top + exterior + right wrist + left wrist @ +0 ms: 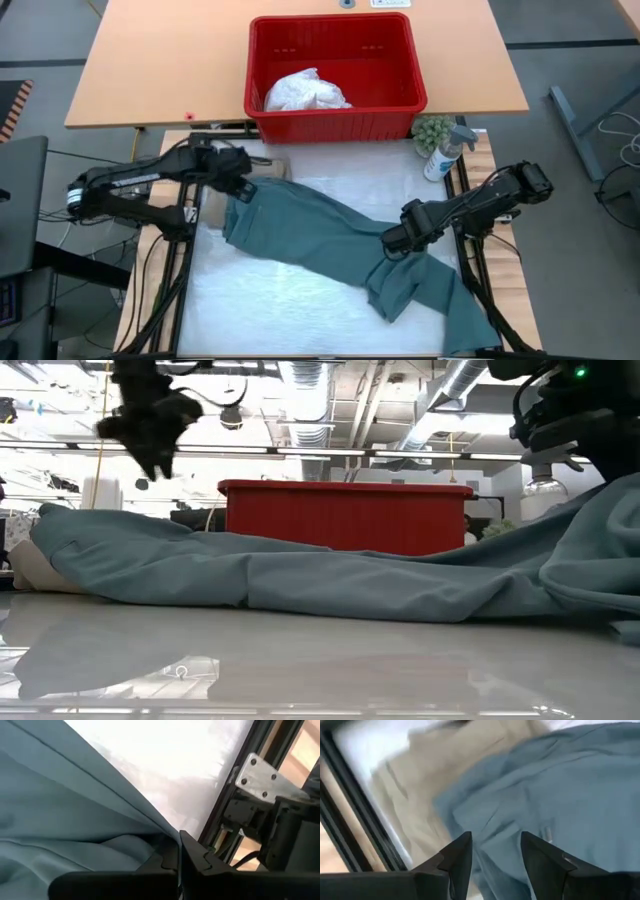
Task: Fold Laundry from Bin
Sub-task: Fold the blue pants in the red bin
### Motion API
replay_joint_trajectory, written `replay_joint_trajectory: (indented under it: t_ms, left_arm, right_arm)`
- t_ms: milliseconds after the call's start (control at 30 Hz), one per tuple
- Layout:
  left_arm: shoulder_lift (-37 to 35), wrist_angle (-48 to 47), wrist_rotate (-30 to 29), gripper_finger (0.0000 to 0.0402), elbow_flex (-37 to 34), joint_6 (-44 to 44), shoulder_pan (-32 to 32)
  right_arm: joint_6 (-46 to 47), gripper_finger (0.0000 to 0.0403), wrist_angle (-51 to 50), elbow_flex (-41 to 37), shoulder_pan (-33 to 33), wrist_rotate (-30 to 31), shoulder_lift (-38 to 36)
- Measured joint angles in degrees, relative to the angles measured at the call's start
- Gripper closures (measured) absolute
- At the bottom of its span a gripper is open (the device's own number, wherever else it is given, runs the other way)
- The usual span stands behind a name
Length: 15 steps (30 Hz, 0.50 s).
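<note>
A dark teal-green garment [310, 235] lies slantwise across the white table top, its left end over a beige garment [272, 168]. A white garment [305, 92] sits inside the red bin [335, 125] at the table's far edge. My left gripper [495, 850] is open and hangs above the teal garment's left end, clear of the cloth in the low view [155, 455]. My right gripper [392, 240] is shut on the teal garment toward its right end. My right gripper pinches a raised fold of the teal garment [150, 832] between its two shut fingers, coming from above and slanting down. The cloth rises from the table toward the fingers [590, 520]. The rest of the garment [300, 570] lies on the table.
A spray bottle [445, 152] and a small green plant [432, 130] stand by the bin's right corner. Black frame rails [180, 290] run along the table's left and right sides. A wooden table [160, 60] lies behind the bin.
</note>
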Motion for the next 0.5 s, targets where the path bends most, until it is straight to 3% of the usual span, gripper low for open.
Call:
replay_joint_trajectory:
  t_ms: [233,500]
  left_arm:
    - [-8.2,13.7,0.6,0.0244,-14.3,-11.7,-1.3]
    - [-10.3,14.4,0.8,0.0244,-18.1,-15.4,-1.3]
  right_arm:
    - [-3.0,0.038,0.0,0.0,0.0,0.1,0.0]
    - [-4.1,0.0379,0.1,0.0,0.0,0.1,0.0]
